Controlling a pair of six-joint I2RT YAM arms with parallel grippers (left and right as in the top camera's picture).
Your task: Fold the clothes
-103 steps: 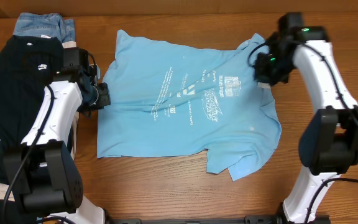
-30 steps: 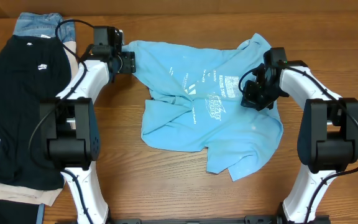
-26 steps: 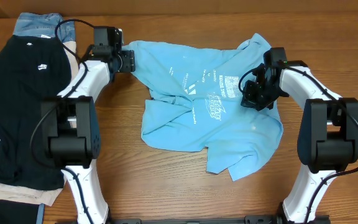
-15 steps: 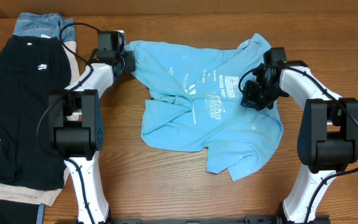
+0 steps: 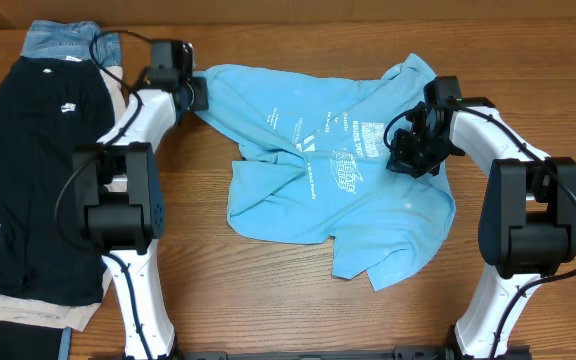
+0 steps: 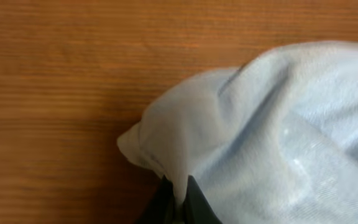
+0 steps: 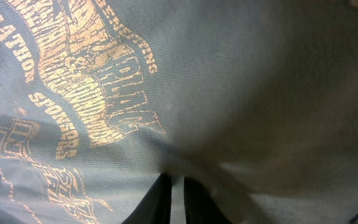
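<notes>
Left pincer (image 6: 178, 191) pinches an edge corner of the thin, limp T-shirt (image 5: 298, 205), right pincer (image 7: 173, 183) seemingly nips its print; only left grip at edge.

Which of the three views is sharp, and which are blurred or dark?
Overhead: sharp and evenly lit; the grain of the table and the T-shirt print are clear. Left wrist: soft focus, the cloth near the left gripper is blurred. Right wrist: dim, the T-shirt looks grey, the right gripper is a dark shape.
</notes>
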